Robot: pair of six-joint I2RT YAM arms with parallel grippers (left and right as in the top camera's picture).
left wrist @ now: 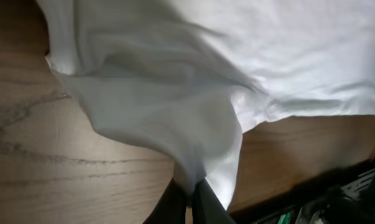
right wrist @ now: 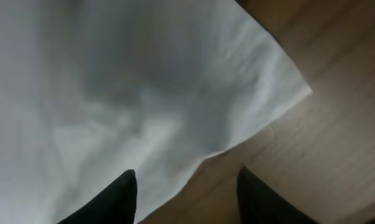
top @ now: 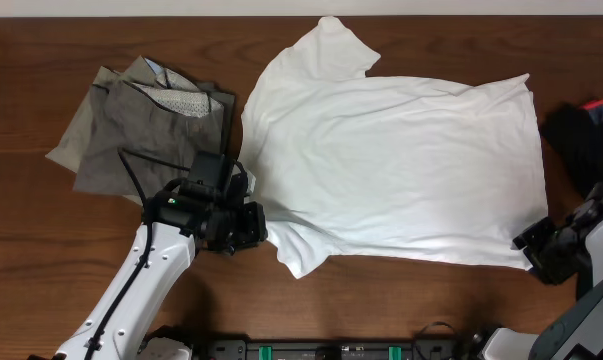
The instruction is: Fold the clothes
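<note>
On the wooden surface (top: 41, 250), from the centre toward the right edge, I log one white T-shirt (top: 401, 170). It is spread flat and lies sideways, hem toward the right edge, one sleeve toward the far edge and the other toward the near edge.

Item two: grey-khaki trousers (top: 141, 130), crumpled toward the far left corner, patterned lining showing at the waist, just beside the shirt's shoulder.

Item three: a black garment (top: 591, 135) at the right edge, near the far end of the hem, partly out of view.

Left pincer (left wrist: 190, 190): I see its fingers together, clamped on a fold of the T-shirt at the near sleeve, the cloth drawn up into a peak.

Right pincer (right wrist: 187, 186): its fingers stand apart over the near hem corner, one above white cloth, the other above bare wood, with nothing clamped.
</note>
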